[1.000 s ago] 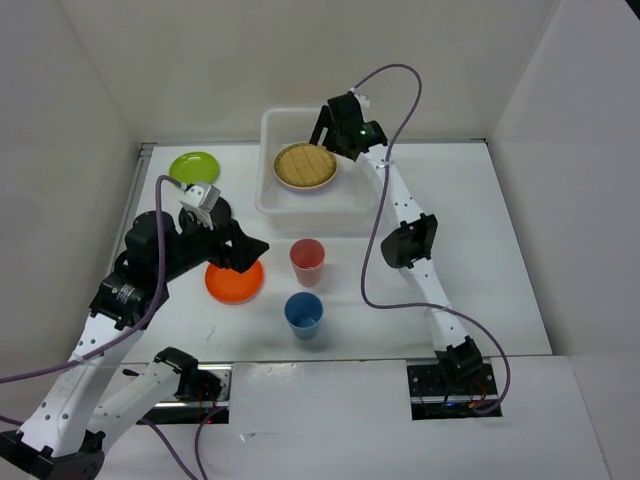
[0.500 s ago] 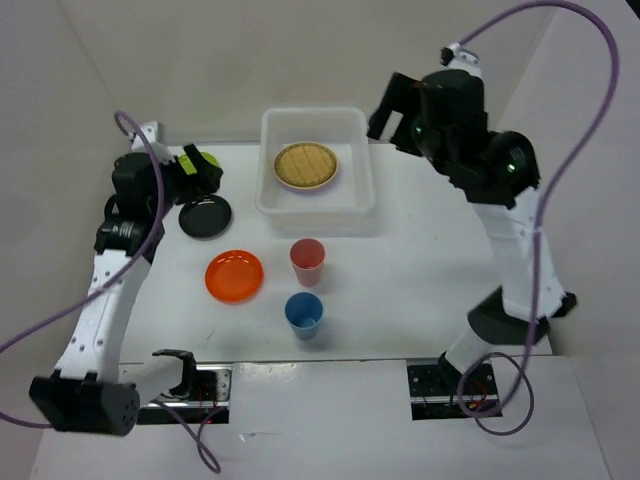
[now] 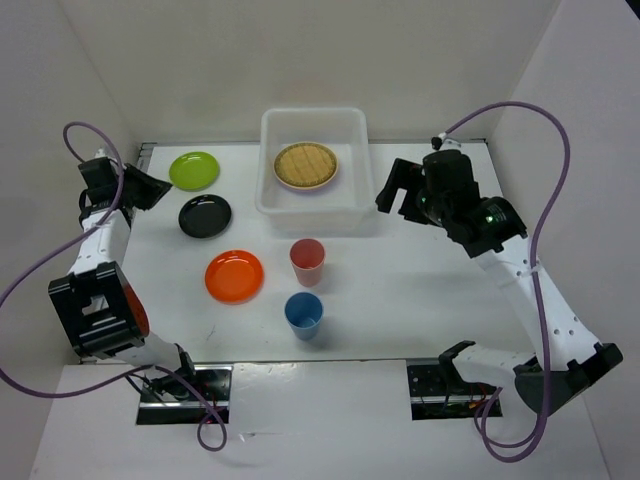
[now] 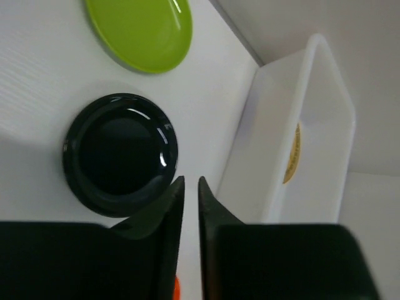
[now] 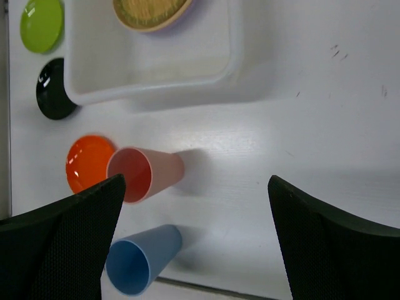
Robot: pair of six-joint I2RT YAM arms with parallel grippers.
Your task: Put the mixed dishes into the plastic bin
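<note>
The plastic bin [image 3: 268, 160] stands at the back middle and holds a woven bamboo plate [image 3: 305, 165]. Left of it lie a lime green plate [image 3: 195, 169] and a black plate [image 3: 205, 215]. An orange plate [image 3: 235, 276], a pink cup [image 3: 307, 261] and a blue cup [image 3: 303, 314] stand in front of the bin. My left gripper [image 4: 190, 181] is shut on nothing at the far left, beside the black plate [image 4: 119, 150]. My right gripper [image 5: 195, 187] is open and empty, raised to the right of the bin, looking down on the pink cup [image 5: 147, 174] and blue cup [image 5: 140, 259].
White walls close in the table on the left, back and right. The left arm's cable loops along the left wall. The right arm [image 3: 530, 280] stretches across the right side of the table.
The left arm has pulled back from the orange plate to the far left, and its gripper has closed. The right gripper has left the bin and swung right of it.
</note>
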